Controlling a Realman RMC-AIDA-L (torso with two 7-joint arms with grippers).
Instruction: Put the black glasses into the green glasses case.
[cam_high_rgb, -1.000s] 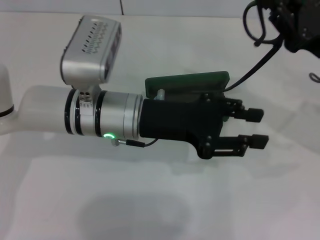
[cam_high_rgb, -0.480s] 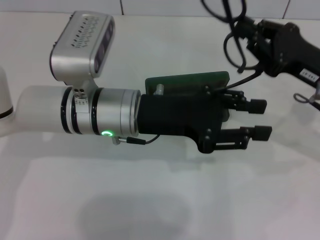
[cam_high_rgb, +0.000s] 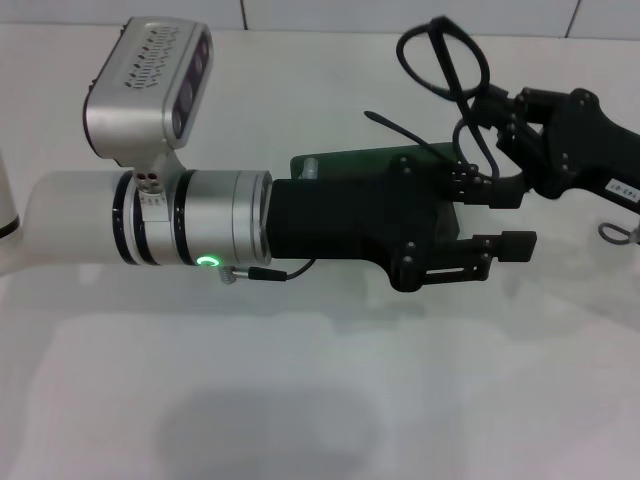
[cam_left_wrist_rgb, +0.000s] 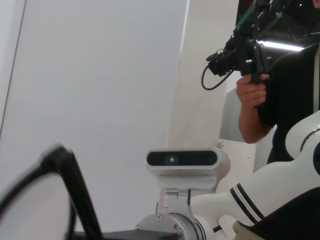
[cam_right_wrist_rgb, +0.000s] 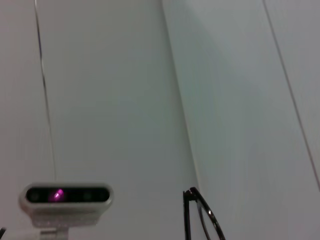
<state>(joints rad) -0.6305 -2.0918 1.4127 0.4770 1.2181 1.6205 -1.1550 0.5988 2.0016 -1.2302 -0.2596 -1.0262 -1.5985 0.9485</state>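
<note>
Nearest, left gripper (cam_high_rgb: 512, 218) reaching across the white desk (cam_high_rgb: 300, 400) toward 3 o'clock, fingers (cam_high_rgb: 518, 244) spread, nothing visibly between them. Just behind at 12 o'clock, green glasses case (cam_high_rgb: 370, 163), largely hidden by that arm. Farther, at 2 o'clock, right gripper (cam_high_rgb: 478, 105); fingers closed on the black glasses. Black glasses (cam_right_wrist_rgb: 200, 215) seen close in both wrist views.

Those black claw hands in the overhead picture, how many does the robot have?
2. The left end effector reaches across above the green glasses case; the right end effector comes in from the far right, holding the black glasses.
</note>
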